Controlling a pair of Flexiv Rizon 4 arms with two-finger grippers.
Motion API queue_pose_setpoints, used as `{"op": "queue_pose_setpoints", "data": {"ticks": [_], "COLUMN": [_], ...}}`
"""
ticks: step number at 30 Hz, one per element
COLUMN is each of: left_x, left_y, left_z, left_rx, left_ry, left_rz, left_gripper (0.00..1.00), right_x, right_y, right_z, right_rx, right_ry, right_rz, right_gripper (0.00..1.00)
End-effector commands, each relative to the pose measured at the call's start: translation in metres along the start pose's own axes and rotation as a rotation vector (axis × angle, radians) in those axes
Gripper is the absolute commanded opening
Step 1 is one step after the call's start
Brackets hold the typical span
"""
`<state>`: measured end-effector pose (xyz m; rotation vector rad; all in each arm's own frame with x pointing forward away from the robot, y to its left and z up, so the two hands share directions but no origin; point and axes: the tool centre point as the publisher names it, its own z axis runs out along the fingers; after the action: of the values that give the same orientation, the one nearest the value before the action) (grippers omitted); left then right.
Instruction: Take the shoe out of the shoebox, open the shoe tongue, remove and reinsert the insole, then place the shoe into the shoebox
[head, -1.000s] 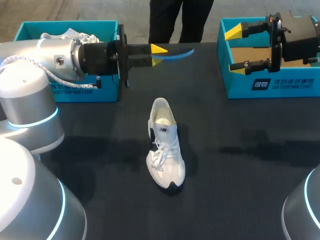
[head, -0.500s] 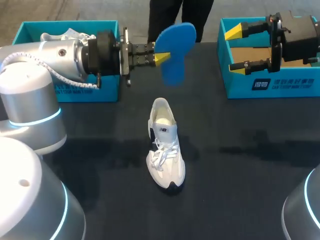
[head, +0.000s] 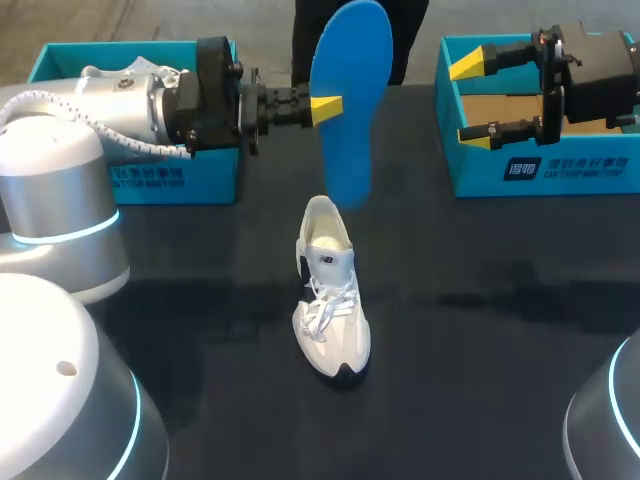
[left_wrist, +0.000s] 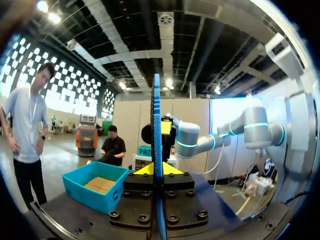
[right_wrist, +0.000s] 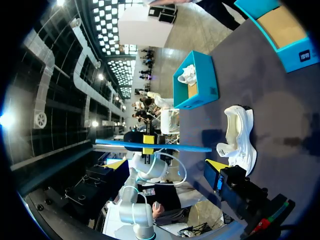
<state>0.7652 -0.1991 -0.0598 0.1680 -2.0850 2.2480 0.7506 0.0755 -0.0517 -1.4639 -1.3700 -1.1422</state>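
Left jaws are pinching the blue insole (head: 350, 100) at one long edge, a yellow tip pressing on each face. My left arm (head: 130, 100) is coming in from the side in front of the left shoebox (head: 130, 185), which is holding a second shoe (head: 130, 70).

A second ago the insole was lying flat and edge-on to the overhead camera, a thin blue sliver. Since then my wrist has been rolling. Now the insole is standing upright with its broad blue face showing, its wide end up and its narrow end hanging down. The arm has otherwise been staying nearly in place.

The white shoe (head: 330, 290) is sitting where it was, on the dark bench (head: 480, 330), toe toward me and laces loose. From overhead, the lower end of the insole is lining up just above the heel opening, not touching it as far as I can tell.

Right jaws are staying spread and holding nothing, still hanging over the right shoebox (head: 540, 170).

I am reading this as the insole being out and turned ready for sliding back in. Reinserting it and boxing the shoe are still to come.
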Motion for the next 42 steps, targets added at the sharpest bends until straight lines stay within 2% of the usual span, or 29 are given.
{"op": "queue_pose_setpoints", "data": {"ticks": [1,2,3,7,13,18,27,36,42], "left_x": [-0.003,-0.005,-0.005,-0.006,-0.007,-0.006,-0.009,-0.009,-0.010], "left_y": [0.002,0.004,0.005,0.006,0.012,0.015,0.027,0.029,0.030], "left_z": [0.001,0.001,0.001,0.001,0.003,0.002,-0.001,0.001,0.003], "left_rx": [-0.022,-0.001,-0.018,0.038,0.035,0.073,0.074,0.072,0.072], "left_ry": [0.009,-0.010,-0.007,-0.007,-0.006,0.004,0.004,0.061,0.084], "left_rz": [-0.573,-0.631,-0.690,-0.817,-1.023,-1.137,-1.288,-1.339,-1.346], "left_gripper": [0.00,0.00,0.00,0.00,0.00,0.00,0.00,0.00,0.00], "right_x": [0.000,0.000,0.000,0.000,0.000,0.000,0.000,0.017,0.034], "right_y": [0.002,0.002,0.002,0.002,0.002,0.002,0.002,-0.006,-0.011], "right_z": [0.001,0.001,0.001,0.001,0.001,0.001,0.001,0.006,0.009], "right_rx": [0.002,0.002,0.002,0.002,0.002,0.002,0.002,-0.070,-0.078], "right_ry": [-0.002,-0.002,-0.002,-0.002,-0.002,-0.002,-0.002,-0.183,-0.312], "right_rz": [0.001,0.001,0.001,0.001,0.001,0.001,0.001,-0.007,-0.007], "right_gripper": [1.00,1.00,1.00,1.00,1.00,1.00,1.00,1.00,1.00]}}
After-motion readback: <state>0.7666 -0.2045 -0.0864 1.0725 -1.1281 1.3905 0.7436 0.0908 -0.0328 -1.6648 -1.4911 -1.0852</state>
